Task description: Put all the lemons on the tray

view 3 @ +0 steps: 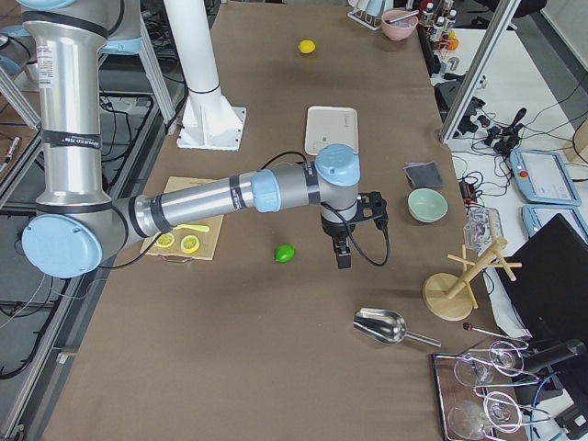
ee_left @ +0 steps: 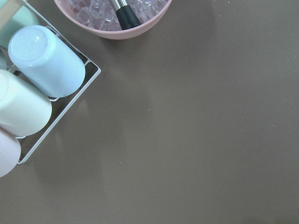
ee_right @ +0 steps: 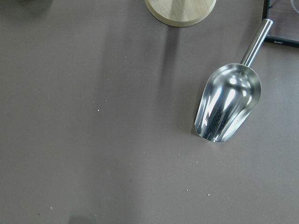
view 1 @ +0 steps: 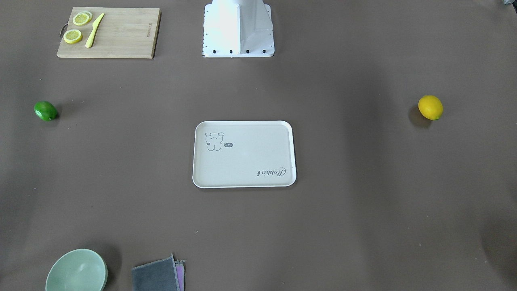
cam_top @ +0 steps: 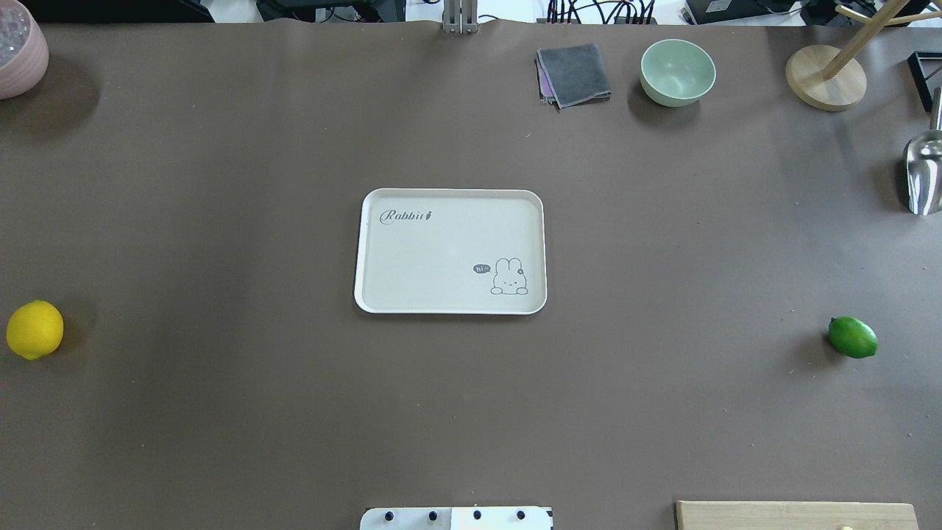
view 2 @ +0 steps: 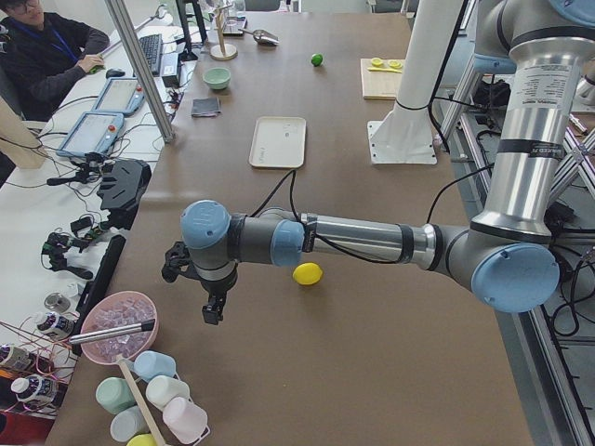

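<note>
The off-white tray [view 1: 250, 157] lies bare in the middle of the table, also in the overhead view [cam_top: 441, 250]. The yellow lemon [cam_top: 34, 329] rests on the table far to the tray's left, and the green lemon [cam_top: 853, 337] far to its right. My left gripper [view 2: 214, 311] hangs above the table past the yellow lemon [view 2: 307, 273], near the pink bowl. My right gripper [view 3: 343, 257] hangs above the table past the green lemon [view 3: 285, 253]. Both grippers show only in the side views, so I cannot tell whether they are open or shut.
A wooden cutting board [view 1: 121, 32] with lemon slices and a yellow knife lies near the base. A green bowl [cam_top: 677, 71] and a grey cloth [cam_top: 574, 73] lie at the far edge. A pink ice bowl [ee_left: 117, 18], racked cups [ee_left: 42, 60] and a metal scoop [ee_right: 229, 107] stand at the table's ends.
</note>
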